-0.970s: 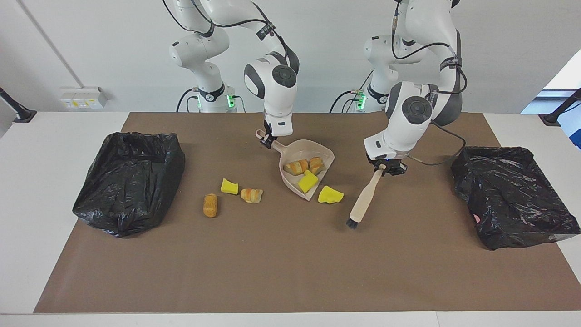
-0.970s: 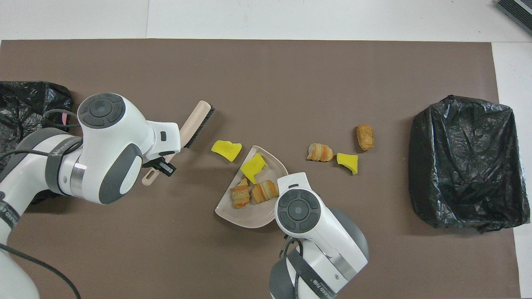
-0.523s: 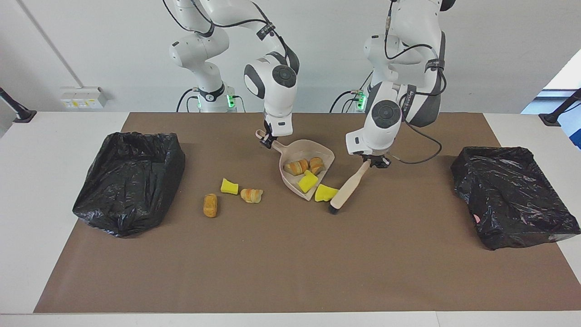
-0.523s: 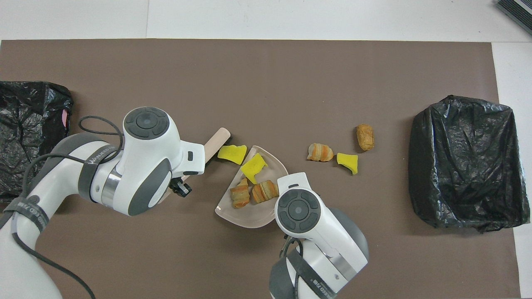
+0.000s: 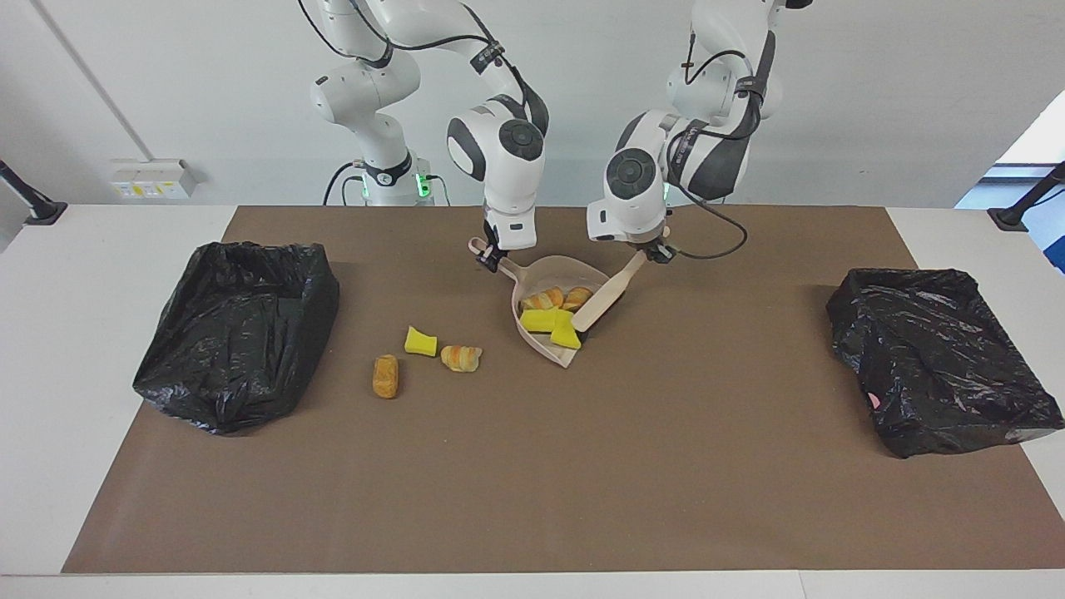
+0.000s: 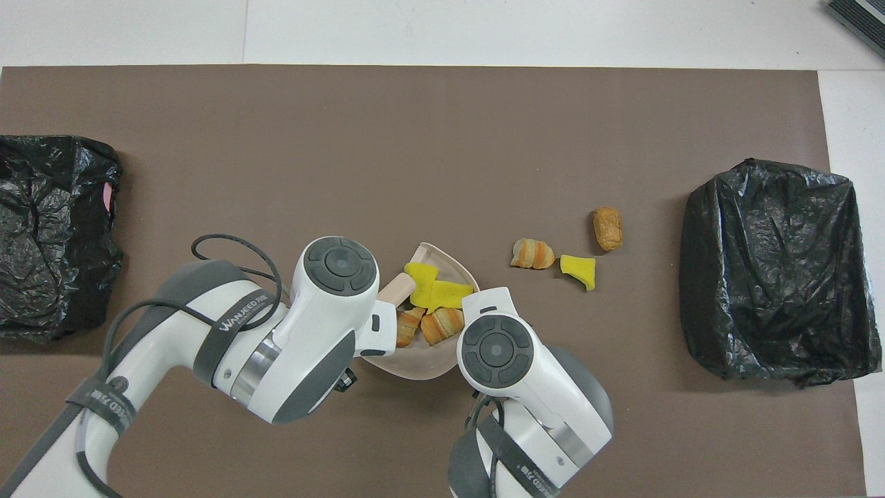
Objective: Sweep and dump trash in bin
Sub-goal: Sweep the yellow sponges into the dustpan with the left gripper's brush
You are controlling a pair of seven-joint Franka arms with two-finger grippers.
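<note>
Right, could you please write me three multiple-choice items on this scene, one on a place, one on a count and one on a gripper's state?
1. Where do the two yellow foam chunks that lie together sit?
A. in the dustpan
B. in a bin bag
C. on the white table edge

2. How many trash pieces lie loose on the brown mat?
A. one
B. three
C. five

3. What does the left gripper hold?
A. nothing
B. a pastry
C. the brush

Answers:
1 A, they sit inside its rim beside two pastries.
2 B, a roll, a chunk and a pastry.
3 C, it is shut on the handle.

The left gripper (image 5: 647, 252) swings the brush (image 5: 601, 304) inward, pushing the loose yellow foam chunk (image 5: 539, 319) into the dustpan (image 5: 556, 275).
</note>
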